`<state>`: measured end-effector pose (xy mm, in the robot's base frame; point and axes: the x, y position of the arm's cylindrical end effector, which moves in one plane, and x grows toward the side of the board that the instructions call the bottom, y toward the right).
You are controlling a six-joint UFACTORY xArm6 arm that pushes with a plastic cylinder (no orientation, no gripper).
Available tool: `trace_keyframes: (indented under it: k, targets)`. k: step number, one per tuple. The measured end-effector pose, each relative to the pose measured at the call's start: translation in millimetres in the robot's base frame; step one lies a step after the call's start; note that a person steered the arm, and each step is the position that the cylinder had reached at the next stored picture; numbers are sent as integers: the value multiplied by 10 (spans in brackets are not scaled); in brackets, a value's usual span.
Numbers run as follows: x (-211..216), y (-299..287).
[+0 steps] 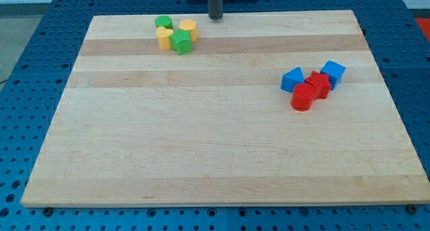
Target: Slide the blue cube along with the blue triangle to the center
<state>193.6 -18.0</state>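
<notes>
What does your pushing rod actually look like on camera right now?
My tip ends a straight, dark grey, round rod with a plain, blunt end. Only its lower stretch shows at the view's top edge, below a dark mounting piece. No cables, markings or labels are visible on it. It has no jaws.

Straight dark grey rod, smooth and cylindrical, my tip (215, 17) blunt and flat-ended just above the wooden board's (215, 157) top edge, dark mount blurred behind its upper part
</notes>
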Motion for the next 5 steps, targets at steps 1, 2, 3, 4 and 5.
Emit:
trace_keyframes:
  k: [1,2,3,4,5]
  targets:
    - [-1,0]
    - [-1,0]
    - [-1,276]
    - [2,601]
    - [39,688]
